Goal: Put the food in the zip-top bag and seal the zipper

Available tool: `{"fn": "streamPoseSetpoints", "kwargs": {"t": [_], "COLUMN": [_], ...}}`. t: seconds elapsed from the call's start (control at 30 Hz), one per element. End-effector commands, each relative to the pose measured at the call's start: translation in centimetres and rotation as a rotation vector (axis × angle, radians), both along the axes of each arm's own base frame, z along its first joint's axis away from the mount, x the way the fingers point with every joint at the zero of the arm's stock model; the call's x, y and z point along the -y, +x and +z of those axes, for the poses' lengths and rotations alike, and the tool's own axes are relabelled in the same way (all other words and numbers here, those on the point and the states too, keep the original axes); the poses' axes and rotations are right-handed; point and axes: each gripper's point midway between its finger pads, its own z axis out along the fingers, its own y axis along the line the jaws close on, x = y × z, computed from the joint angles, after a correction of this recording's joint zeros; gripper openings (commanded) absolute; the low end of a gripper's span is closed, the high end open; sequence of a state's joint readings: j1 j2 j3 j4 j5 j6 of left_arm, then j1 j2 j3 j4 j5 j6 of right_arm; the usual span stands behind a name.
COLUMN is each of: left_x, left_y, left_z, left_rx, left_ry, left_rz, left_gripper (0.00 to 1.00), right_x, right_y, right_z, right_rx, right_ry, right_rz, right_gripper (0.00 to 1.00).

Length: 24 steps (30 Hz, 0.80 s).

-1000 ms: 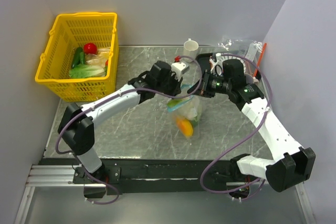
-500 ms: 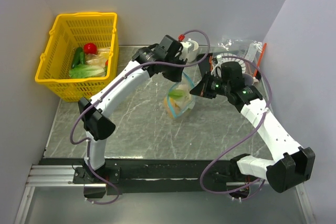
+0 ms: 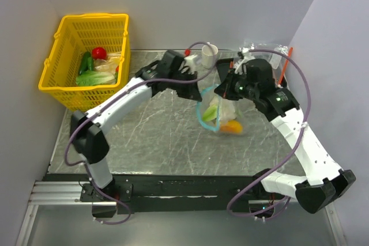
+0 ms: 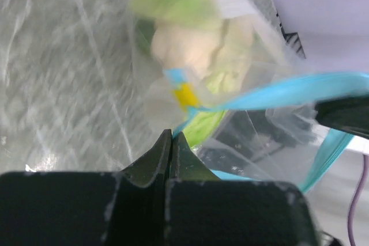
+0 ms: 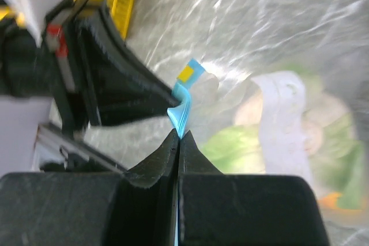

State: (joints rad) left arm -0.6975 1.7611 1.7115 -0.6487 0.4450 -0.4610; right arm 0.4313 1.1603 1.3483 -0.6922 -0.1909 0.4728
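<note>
The zip-top bag (image 3: pixel 222 113) hangs above the table between both grippers. It holds food: a green leafy piece (image 3: pixel 211 113) and an orange piece (image 3: pixel 232 126). My left gripper (image 3: pixel 200 83) is shut on the bag's mouth. In the left wrist view its jaws (image 4: pixel 171 134) meet on the teal zipper (image 4: pixel 277 93), beside a yellow tab (image 4: pixel 185 94), with the green and cream food (image 4: pixel 190 33) beyond. My right gripper (image 3: pixel 222 91) pinches the zipper (image 5: pixel 183 112) with shut jaws (image 5: pixel 177 134). The food (image 5: pixel 230 148) shows through the plastic there.
A yellow basket (image 3: pixel 63 79) with vegetables stands at the back left. A white cup (image 3: pixel 209 53), a pile of clear bags (image 3: pixel 262 49) and an orange-red stick (image 3: pixel 285 64) lie at the back right. Walls close in on both sides.
The hanging bag swung toward the back and then to the right. Both grippers moved with it and stayed shut on its mouth. The right wrist has risen.
</note>
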Motion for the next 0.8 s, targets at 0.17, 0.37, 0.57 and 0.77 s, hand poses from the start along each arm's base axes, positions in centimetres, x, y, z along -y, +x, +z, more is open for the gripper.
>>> {"fn": "streamPoseSetpoints", "kwargs": {"t": [0.17,0.37,0.57,0.77], "left_x": [-5.2,-6.1,-8.1,-8.0], "left_y": [1.2,1.0,2.2,2.7], "left_z": [-3.8,-4.8,-3.0,1.4], "left_rx": [0.023,0.049,0.199,0.371], "left_ry": [-0.114,-0.055,0.009,-0.059], "left_rz": [0.033,0.029,0.071,0.016], "left_gripper": [0.01,0.01,0.01,0.01], "right_x": [-6.3,-5.9,-5.2,-6.8], "right_y": [-1.5,-1.3,2.2,5.8], "right_z": [-3.4,-1.1,-0.3,-0.1], "right_rx": [-0.056,0.014,0.069,0.159], "right_ry": [0.083,0.122,0.171,0.17], "right_rz": [0.213,0.28,0.286,0.421], "right_gripper": [0.55,0.6,0.55,0.56]}}
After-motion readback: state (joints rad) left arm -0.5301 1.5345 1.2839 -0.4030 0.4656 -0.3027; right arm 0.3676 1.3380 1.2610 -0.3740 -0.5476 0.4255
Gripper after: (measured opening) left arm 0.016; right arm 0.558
